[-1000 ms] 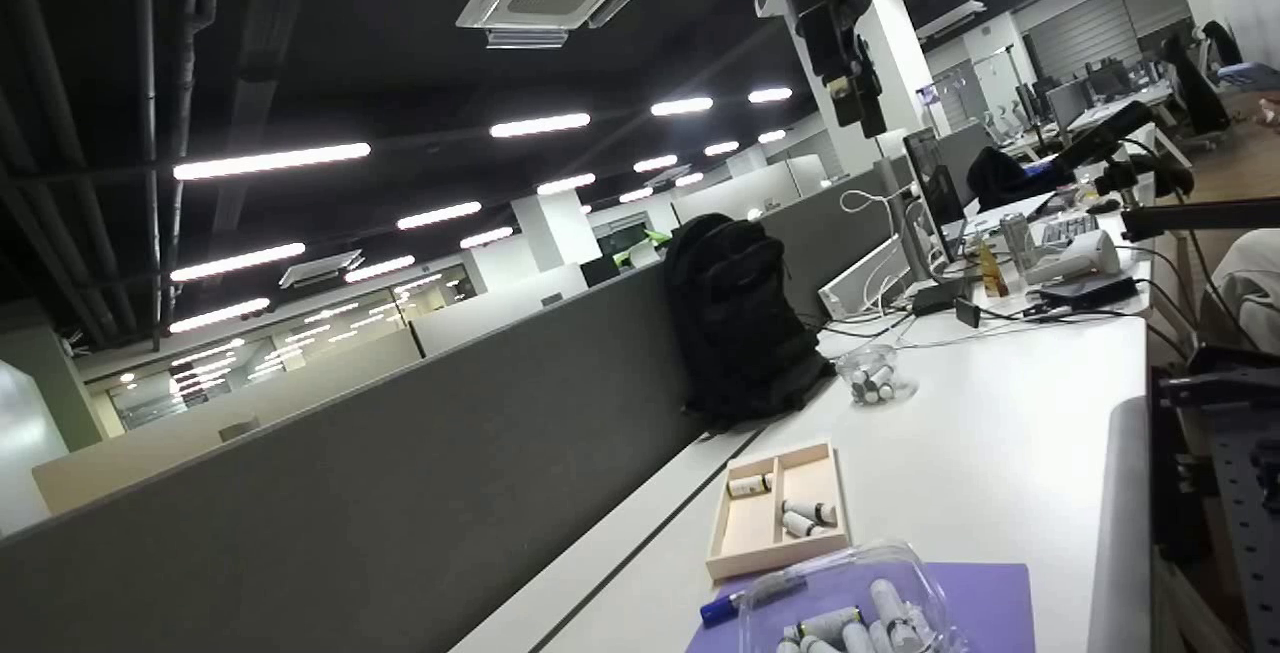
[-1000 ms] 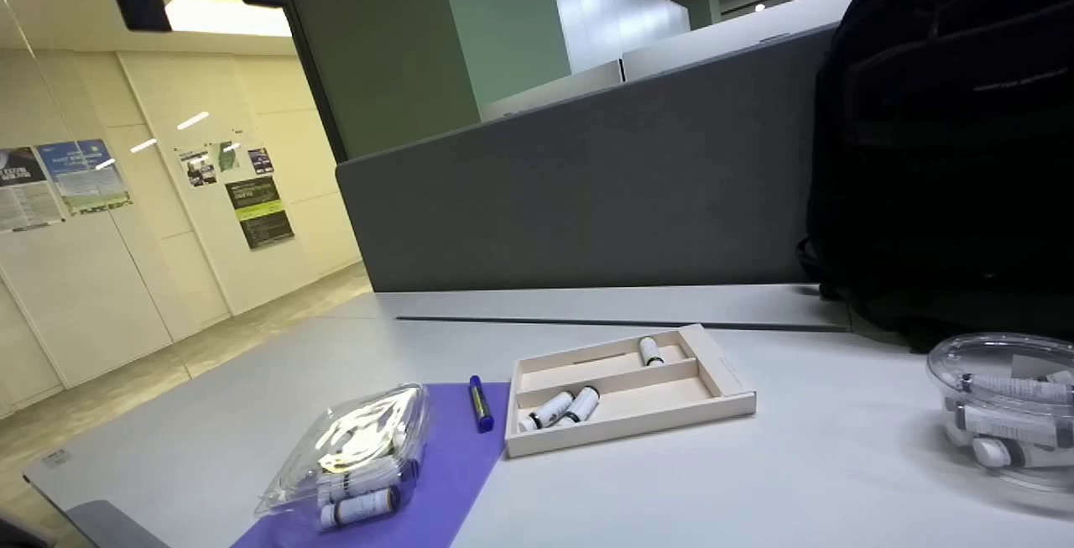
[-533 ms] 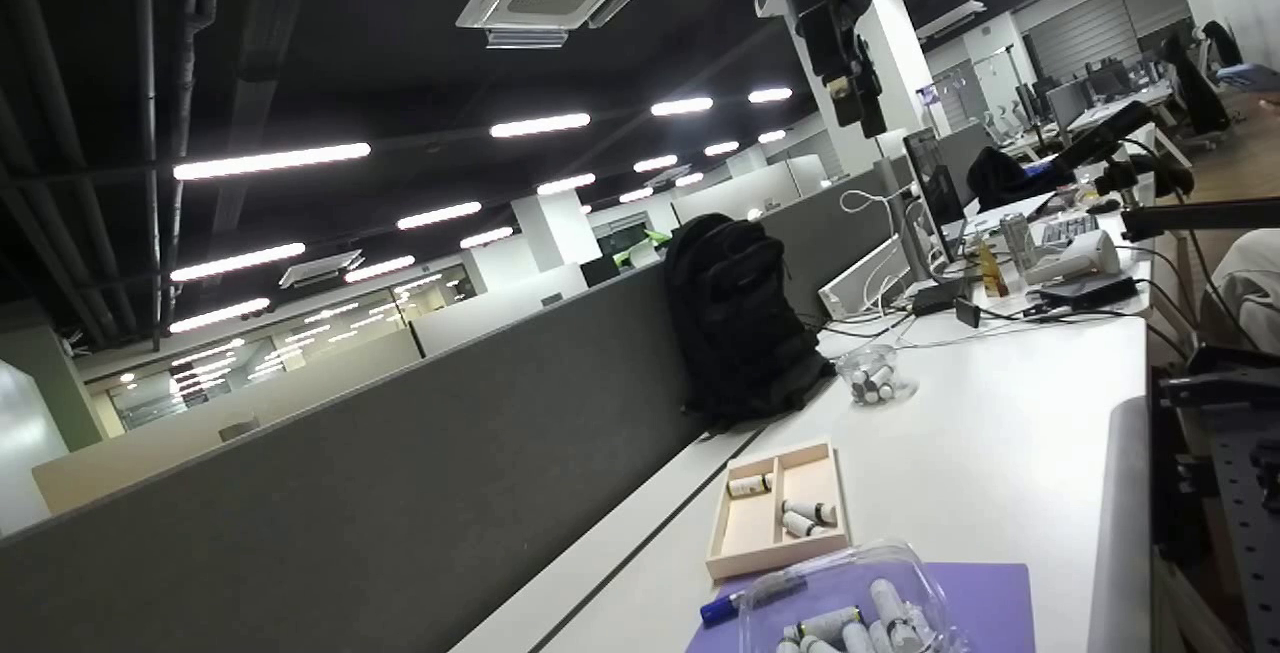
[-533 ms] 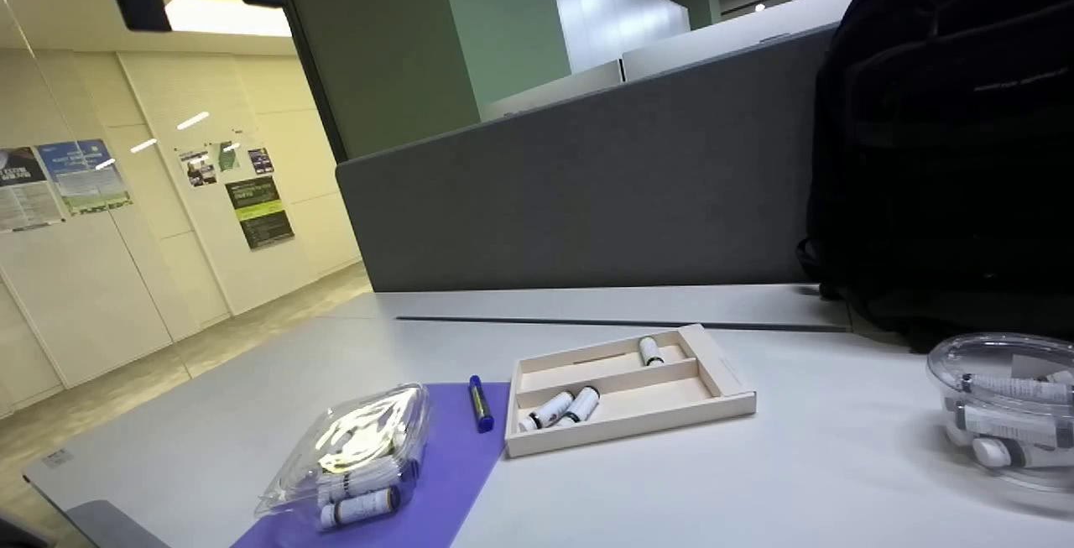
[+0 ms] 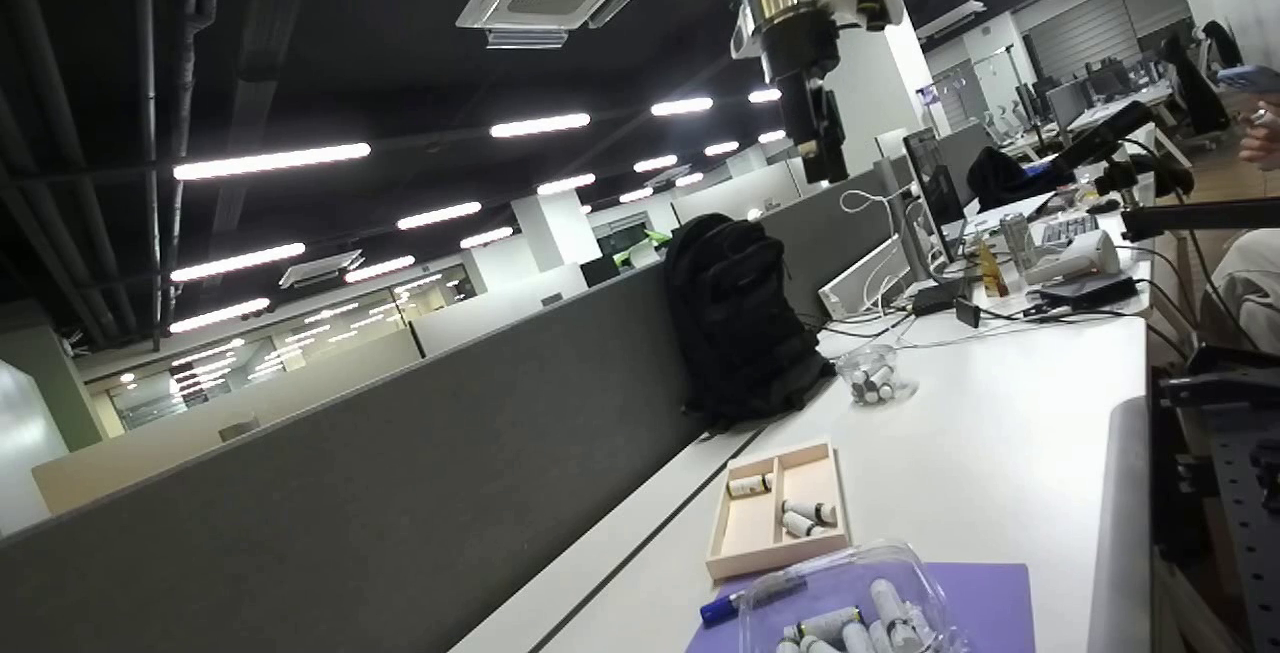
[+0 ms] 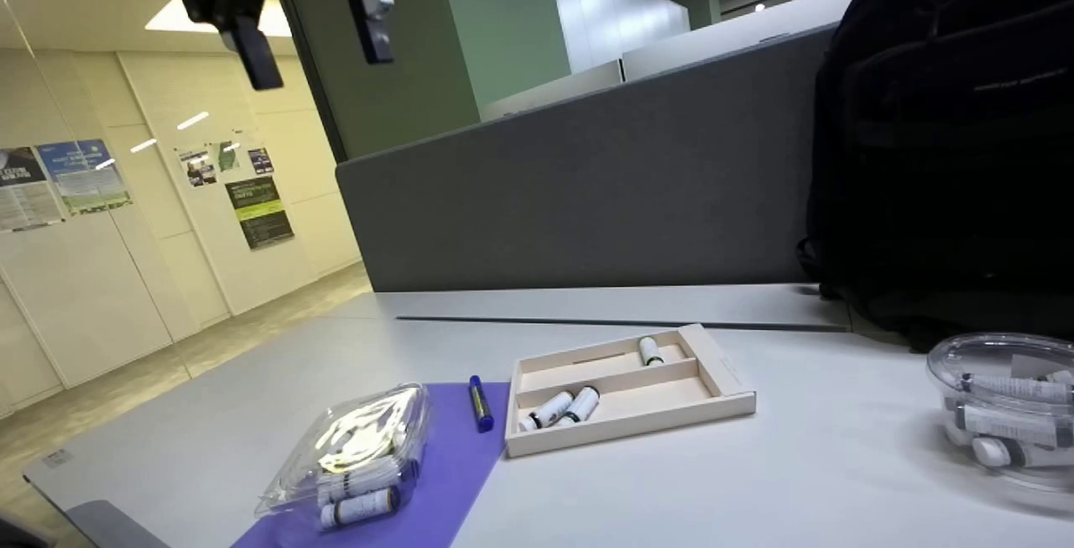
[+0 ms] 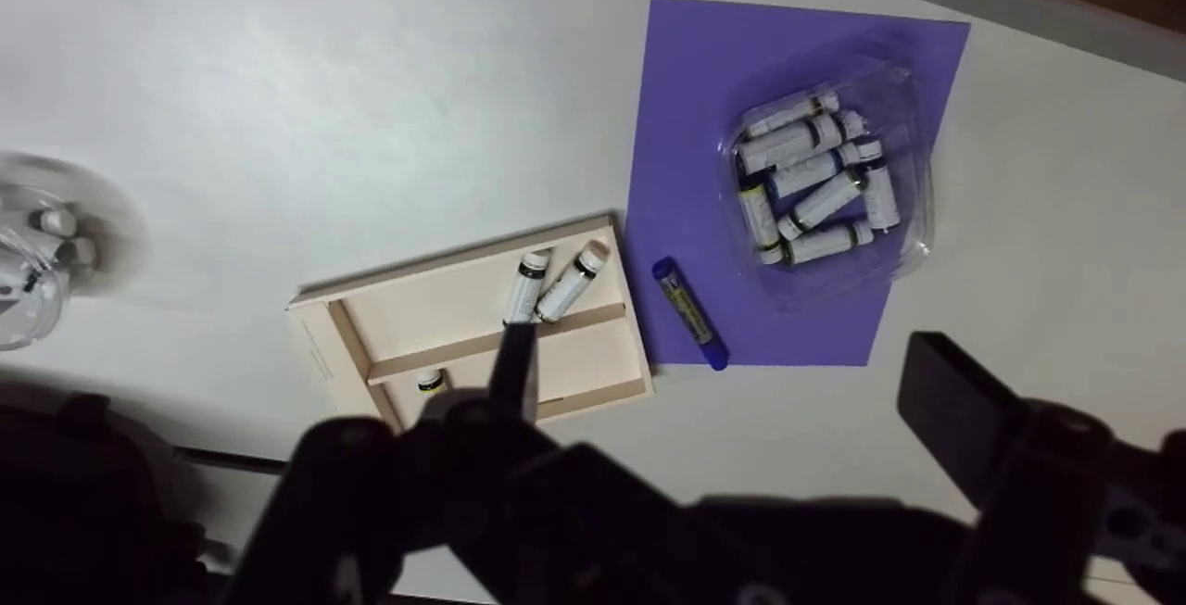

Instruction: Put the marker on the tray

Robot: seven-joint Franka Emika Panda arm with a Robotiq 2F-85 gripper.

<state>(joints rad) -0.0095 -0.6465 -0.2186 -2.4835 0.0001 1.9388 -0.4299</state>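
The marker, with blue ends and a dark yellow-lettered body, lies on the purple sheet in an exterior view [image 6: 480, 404] and in the wrist view [image 7: 688, 311]; in an exterior view [image 5: 722, 607] the clear box partly covers it. The light wooden tray [image 6: 638, 427] sits beside it, split by a divider and holding three small white tubes. The tray also shows in an exterior view [image 5: 748, 530] and in the wrist view [image 7: 595, 357], where one finger hides part of it. My gripper [image 7: 725, 355] is open and empty, high above the table in both exterior views [image 6: 323, 71] [image 5: 824, 169].
A clear plastic box [image 6: 344, 456] with several white tubes stands on the purple sheet [image 7: 686, 123]. A round clear tub [image 6: 1003, 422] of tubes stands past the tray. A black backpack [image 5: 740, 323] leans on the grey partition [image 6: 587, 195]. A person's hand [image 5: 1262, 141] shows at the edge.
My gripper has moved down and across, to the right in one exterior view and to the left in another, staying open. The marker, tray and containers have not moved.
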